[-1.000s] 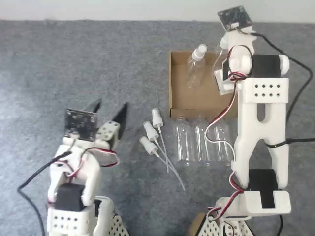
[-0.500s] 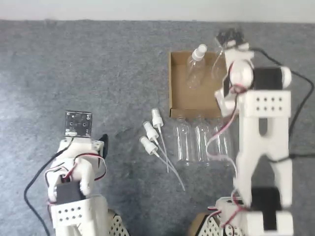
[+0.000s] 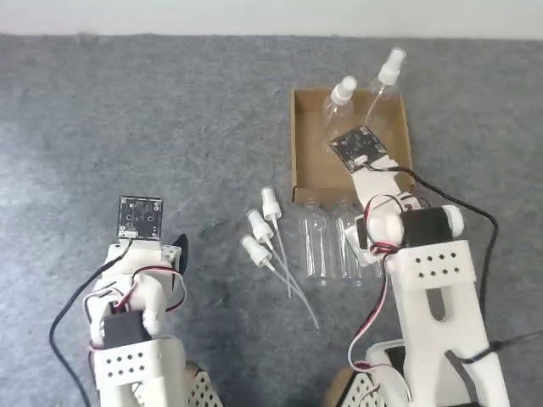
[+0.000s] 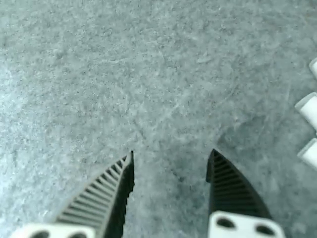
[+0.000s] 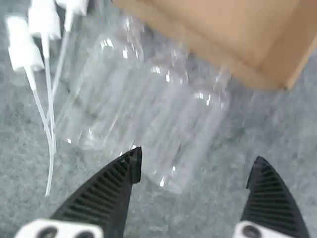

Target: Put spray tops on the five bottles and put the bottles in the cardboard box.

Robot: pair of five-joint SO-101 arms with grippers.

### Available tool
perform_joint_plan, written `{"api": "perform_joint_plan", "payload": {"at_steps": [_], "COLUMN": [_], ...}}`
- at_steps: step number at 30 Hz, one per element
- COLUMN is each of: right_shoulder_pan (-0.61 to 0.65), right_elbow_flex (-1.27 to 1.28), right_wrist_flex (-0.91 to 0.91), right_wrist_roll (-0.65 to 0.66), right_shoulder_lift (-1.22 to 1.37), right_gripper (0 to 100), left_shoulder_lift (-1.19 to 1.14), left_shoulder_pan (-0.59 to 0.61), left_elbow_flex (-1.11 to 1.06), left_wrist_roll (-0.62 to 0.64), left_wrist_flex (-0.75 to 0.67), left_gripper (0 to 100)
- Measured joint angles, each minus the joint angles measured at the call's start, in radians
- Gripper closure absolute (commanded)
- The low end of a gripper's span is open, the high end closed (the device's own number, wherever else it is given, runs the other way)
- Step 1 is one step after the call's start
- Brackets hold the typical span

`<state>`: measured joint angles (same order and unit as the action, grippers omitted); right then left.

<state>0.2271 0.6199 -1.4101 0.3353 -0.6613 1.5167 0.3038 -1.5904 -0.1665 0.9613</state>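
Observation:
The cardboard box [image 3: 310, 182] holds two clear bottles with spray tops [image 3: 339, 108] [image 3: 383, 89]. Just in front of it, three clear bottles without tops [image 5: 163, 104] lie side by side on the carpet. My right gripper [image 5: 197, 154] hangs open above them, holding nothing. In the high view two of these bottles [image 3: 316, 244] show beside my right arm [image 3: 424, 271]. Three loose spray tops [image 3: 259, 227] with thin tubes lie left of the bottles. My left gripper [image 4: 172, 153] is open over bare carpet, and the spray tops [image 4: 309, 104] sit at the edge of its view.
Grey carpet [image 3: 127, 110] covers the table, with free room left of the box. My left arm [image 3: 136, 288] stands at the near left. A cable [image 3: 475, 212] loops beside the right arm.
My right arm has drawn back from the box to above the loose bottles, leaving a second capped bottle inside. The left arm pulled back toward its base.

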Motion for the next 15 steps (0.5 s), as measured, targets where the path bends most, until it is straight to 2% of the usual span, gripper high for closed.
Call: {"api": "perform_joint_plan", "payload": {"at_steps": [7, 15], "right_shoulder_pan": [0.002, -0.005], "right_elbow_flex": [-0.124, -0.206], "right_wrist_flex": [-0.012, -0.012], "right_wrist_roll": [-0.003, -0.101], "right_shoulder_lift": [0.207, 0.428], "right_gripper": [68.7, 68.7], "left_shoulder_lift": [0.000, 0.000], "left_shoulder_pan": [0.000, 0.000], "left_elbow_flex": [0.000, 0.000], "left_wrist_roll": [0.000, 0.000], "left_wrist_flex": [0.000, 0.000], "left_gripper": [78, 78]}}
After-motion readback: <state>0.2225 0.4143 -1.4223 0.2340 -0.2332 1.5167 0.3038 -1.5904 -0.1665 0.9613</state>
